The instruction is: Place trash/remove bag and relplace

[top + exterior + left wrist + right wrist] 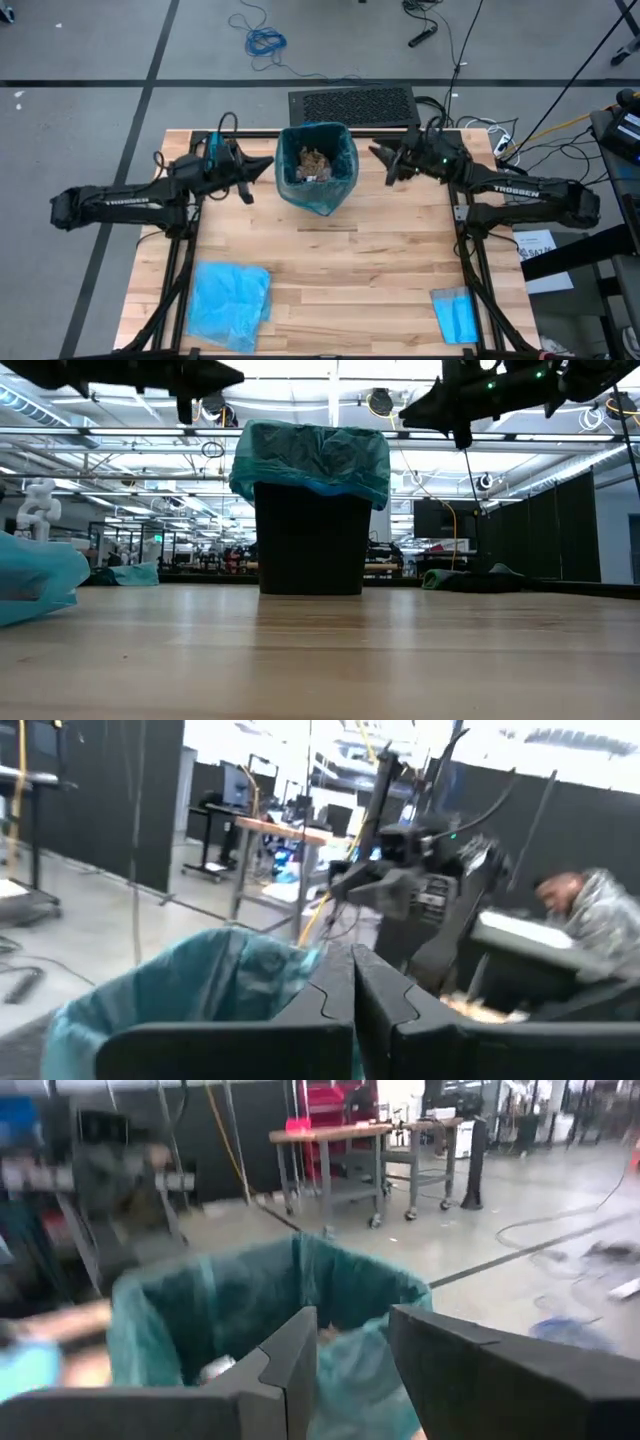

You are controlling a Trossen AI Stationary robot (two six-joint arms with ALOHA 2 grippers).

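1 lined bin (316, 168) holding trash (316, 160); left gripper (247, 186) closed empty, right gripper (385, 166) half-spread

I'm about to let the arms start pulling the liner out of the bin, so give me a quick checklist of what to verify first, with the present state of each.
1. Trash is inside the bag: ok, brown scraps lie in it; none shows on the table.
2. Bag rim is folded over the bin: ok, seen in the low view.
3. Left gripper is ready to grasp: not ok, shut, beside the bin, holding nothing.
4. Right gripper is ready to grasp: ok, open, empty, beside the bin.
5. Replacement bag is at hand: ok, lying on the table's near left.
6. Bag is free of tears: cannot tell.
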